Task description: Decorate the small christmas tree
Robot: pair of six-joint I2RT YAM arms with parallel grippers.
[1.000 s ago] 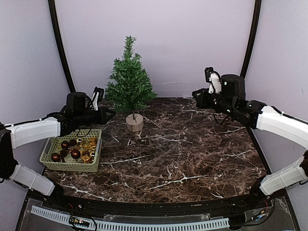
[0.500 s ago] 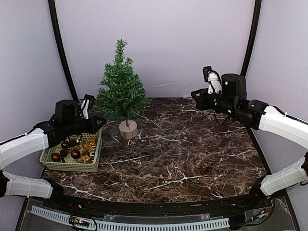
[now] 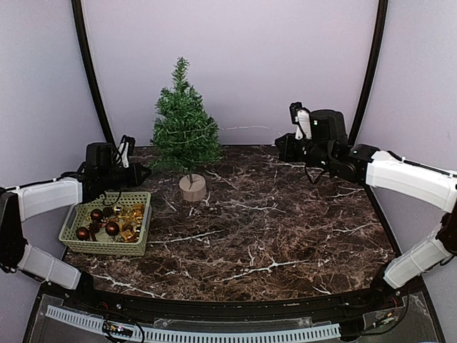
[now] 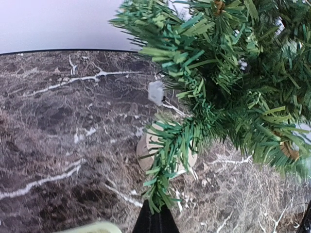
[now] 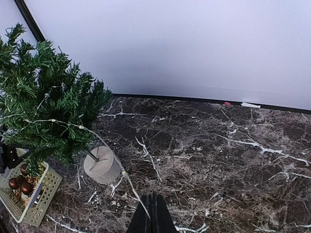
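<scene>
Pinching the tip of a low branch, the left gripper (image 4: 155,216) has its fingers (image 4: 148,224) pressed fully together on the small christmas tree (image 3: 186,128) — in the wrist view the bristles run straight down into them. The right gripper (image 5: 153,201) is likewise closed tight. A thin pale wire (image 5: 104,145) comes off the tree's branches, passes through the air well above the stump base (image 5: 101,167) and ends at that gripper's tips. It seems to be nipped there, though the strand is too fine to be sure.

One tree stands upright on its round base toward the far left corner of the worktop (image 3: 285,229), between the two grippers and closer to the left one. One pale green basket (image 3: 107,248) sits at the worktop's left edge, on the near side of the tree, beneath the left arm. Inside lie dark red balls (image 3: 112,228) — three that I can count — among gold pieces (image 3: 131,214) too jumbled to number.

The worktop is dark brown marble with white veins. Pale lilac walls (image 3: 235,57) close it in behind and at both sides, and two black poles (image 3: 89,71) curve up at the far corners.
</scene>
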